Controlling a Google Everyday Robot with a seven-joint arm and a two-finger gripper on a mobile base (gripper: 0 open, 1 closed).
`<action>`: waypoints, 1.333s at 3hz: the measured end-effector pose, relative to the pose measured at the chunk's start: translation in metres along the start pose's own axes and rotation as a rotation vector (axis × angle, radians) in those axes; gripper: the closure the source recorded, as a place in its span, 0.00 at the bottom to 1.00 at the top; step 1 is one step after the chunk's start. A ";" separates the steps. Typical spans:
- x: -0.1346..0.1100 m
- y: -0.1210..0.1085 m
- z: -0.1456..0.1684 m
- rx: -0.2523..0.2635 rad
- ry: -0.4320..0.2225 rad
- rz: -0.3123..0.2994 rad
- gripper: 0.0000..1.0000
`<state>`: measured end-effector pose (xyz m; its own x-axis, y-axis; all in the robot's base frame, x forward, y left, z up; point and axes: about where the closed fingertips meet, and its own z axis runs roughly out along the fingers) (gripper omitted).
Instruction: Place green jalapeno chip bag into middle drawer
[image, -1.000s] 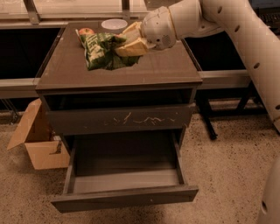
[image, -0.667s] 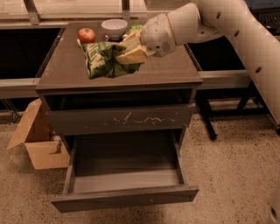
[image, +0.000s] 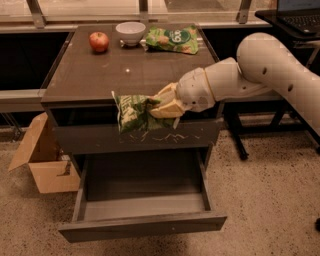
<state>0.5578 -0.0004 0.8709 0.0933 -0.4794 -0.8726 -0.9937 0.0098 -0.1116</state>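
Observation:
The green jalapeno chip bag (image: 134, 113) is dark green with pale speckles and hangs in the air in front of the cabinet's scratched upper drawer front. My gripper (image: 162, 106) is shut on the bag's right end, its pale fingers (image: 169, 108) pinching it. The bag is level with the front edge of the cabinet top and above the open middle drawer (image: 142, 207), which is pulled out below with a bare grey interior.
On the cabinet top (image: 100, 75) stand a red apple (image: 99, 41), a white bowl (image: 130, 32) and a brighter green chip bag (image: 173, 39). A cardboard box (image: 42, 160) sits on the floor at the left. A dark table leg (image: 235, 135) stands at the right.
My gripper has carried the green jalapeno chip bag off the cabinet top, forward and down to in front of the scratched drawer front. The apple and brighter bag are now uncovered.

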 end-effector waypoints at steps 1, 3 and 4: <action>0.074 0.017 0.011 0.006 -0.022 0.114 1.00; 0.109 0.021 0.025 0.008 0.026 0.143 1.00; 0.155 0.027 0.043 0.003 0.034 0.185 1.00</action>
<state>0.5477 -0.0362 0.7123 -0.0932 -0.4982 -0.8620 -0.9935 0.1027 0.0481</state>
